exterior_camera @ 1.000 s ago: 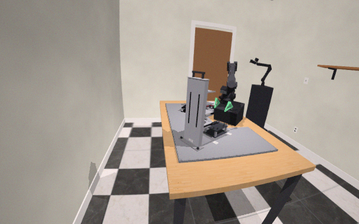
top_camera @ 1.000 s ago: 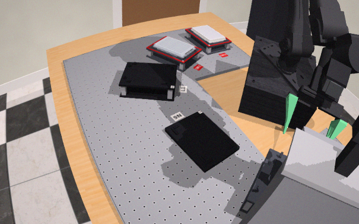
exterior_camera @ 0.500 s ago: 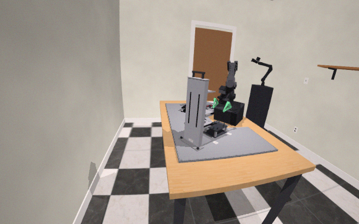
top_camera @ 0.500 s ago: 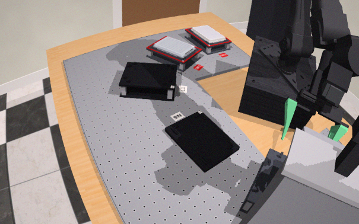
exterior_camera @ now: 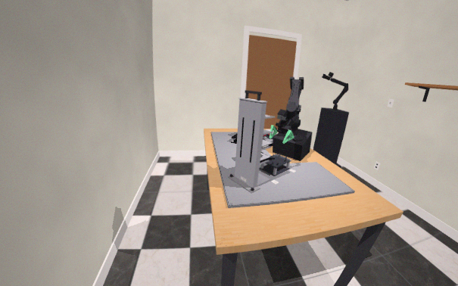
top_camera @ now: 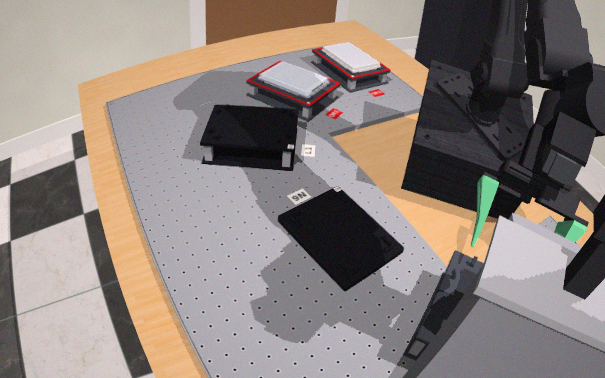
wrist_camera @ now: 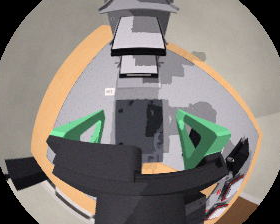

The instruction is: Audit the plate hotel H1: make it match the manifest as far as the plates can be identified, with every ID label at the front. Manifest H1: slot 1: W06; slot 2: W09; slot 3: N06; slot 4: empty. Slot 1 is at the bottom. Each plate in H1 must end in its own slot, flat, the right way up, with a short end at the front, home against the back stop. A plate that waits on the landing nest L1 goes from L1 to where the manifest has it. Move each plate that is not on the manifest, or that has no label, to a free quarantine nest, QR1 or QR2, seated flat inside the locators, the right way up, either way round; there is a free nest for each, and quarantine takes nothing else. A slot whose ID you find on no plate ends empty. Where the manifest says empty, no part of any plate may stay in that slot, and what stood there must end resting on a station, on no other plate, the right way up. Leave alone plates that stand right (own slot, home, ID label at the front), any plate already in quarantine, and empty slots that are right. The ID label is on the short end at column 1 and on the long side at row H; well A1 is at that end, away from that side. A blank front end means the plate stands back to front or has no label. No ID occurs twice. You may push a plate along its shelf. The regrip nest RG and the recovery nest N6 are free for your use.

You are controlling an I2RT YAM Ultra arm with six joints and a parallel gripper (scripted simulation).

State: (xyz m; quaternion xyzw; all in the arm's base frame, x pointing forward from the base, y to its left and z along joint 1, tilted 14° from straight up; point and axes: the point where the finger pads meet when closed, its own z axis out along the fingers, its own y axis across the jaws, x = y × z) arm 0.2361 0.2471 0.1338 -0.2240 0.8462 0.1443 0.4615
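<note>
The grey plate hotel H1 (top_camera: 516, 260) (exterior_camera: 248, 151) stands at the near end of the perforated mat (top_camera: 191, 225). My gripper (top_camera: 526, 225) (exterior_camera: 280, 134) (wrist_camera: 140, 113) is open and empty. It hangs in front of the hotel, near its upper shelves. A dark grey nest (wrist_camera: 139, 123) (exterior_camera: 275, 164) lies below and between the green fingers.
Two red-rimmed quarantine nests at the far end each carry a pale plate (top_camera: 293, 79) (top_camera: 350, 56). The black landing nest L1 (top_camera: 248, 127) and the flat black nest N6 (top_camera: 341, 240) show no pale plate. The robot's black base block (top_camera: 446, 150) stands beside the hotel.
</note>
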